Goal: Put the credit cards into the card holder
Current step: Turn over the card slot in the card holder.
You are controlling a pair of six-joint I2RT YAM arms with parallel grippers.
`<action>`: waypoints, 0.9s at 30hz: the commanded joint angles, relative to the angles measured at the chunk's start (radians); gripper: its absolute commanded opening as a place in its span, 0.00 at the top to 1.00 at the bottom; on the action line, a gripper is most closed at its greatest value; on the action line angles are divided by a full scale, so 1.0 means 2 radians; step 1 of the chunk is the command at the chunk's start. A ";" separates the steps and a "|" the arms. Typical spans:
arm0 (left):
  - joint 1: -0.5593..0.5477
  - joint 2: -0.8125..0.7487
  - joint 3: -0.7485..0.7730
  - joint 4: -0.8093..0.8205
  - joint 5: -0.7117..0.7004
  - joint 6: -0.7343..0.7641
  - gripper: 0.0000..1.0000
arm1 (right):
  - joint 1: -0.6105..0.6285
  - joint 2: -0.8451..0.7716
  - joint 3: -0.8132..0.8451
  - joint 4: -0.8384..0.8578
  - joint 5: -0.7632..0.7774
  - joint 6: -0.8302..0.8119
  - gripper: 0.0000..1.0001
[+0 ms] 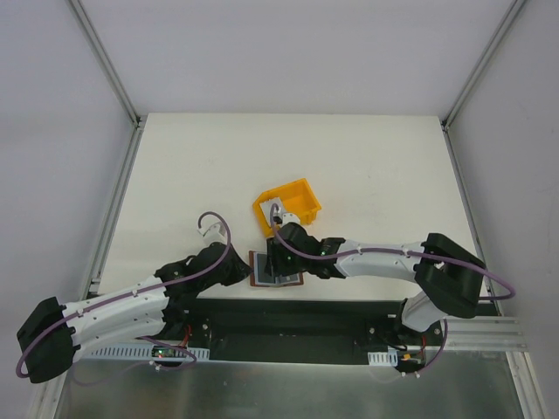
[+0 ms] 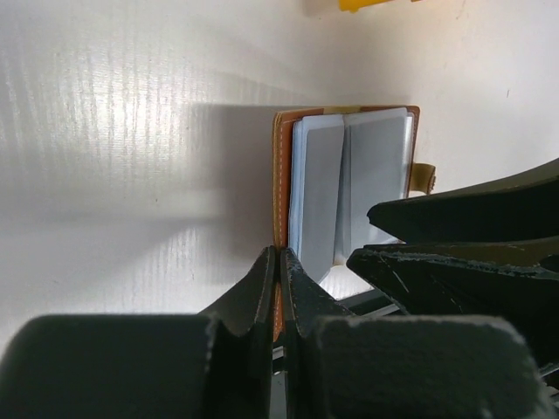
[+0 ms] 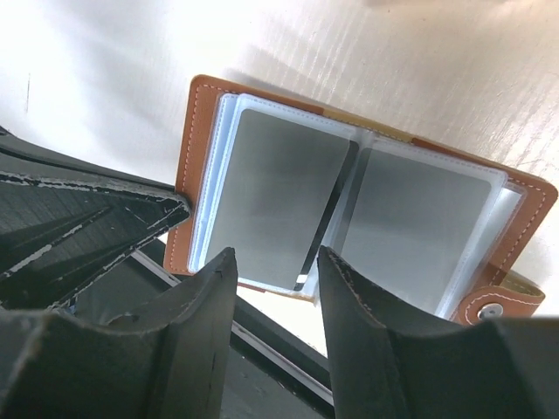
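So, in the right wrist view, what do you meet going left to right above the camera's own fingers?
Left gripper, card holder's edge, first card, second card, snap tab.

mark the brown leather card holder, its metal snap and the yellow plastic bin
brown leather card holder [image 3: 183, 175]: right wrist view, its left stitched border
metal snap [image 3: 492, 310]: right wrist view, stud centre
yellow plastic bin [image 1: 307, 205]: top view, its right wall

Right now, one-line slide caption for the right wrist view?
Right tool open over the opened card holder, grey credit cards in its clear sleeves.
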 commanded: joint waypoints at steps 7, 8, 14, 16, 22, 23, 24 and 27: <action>-0.004 -0.003 0.031 0.005 0.014 0.023 1.00 | 0.014 0.016 0.050 -0.029 0.012 -0.020 0.51; -0.004 -0.003 0.032 0.004 0.014 0.024 1.00 | 0.013 0.020 0.053 -0.030 0.012 -0.020 0.51; -0.005 -0.004 0.033 0.004 0.016 0.025 1.00 | 0.017 0.040 0.072 -0.046 0.015 -0.022 0.48; -0.005 -0.003 0.033 0.005 0.016 0.026 1.00 | 0.017 0.044 0.075 -0.055 0.020 -0.022 0.48; -0.005 -0.004 0.034 0.005 0.017 0.027 1.00 | 0.020 0.051 0.081 -0.060 0.022 -0.023 0.47; -0.004 -0.004 0.034 0.004 0.017 0.027 1.00 | 0.021 0.051 0.083 -0.061 0.022 -0.023 0.47; -0.004 -0.004 0.034 0.006 0.017 0.027 1.00 | 0.021 0.054 0.085 -0.061 0.022 -0.023 0.46; -0.005 -0.003 0.034 0.007 0.018 0.027 1.00 | 0.024 0.059 0.091 -0.066 0.025 -0.024 0.45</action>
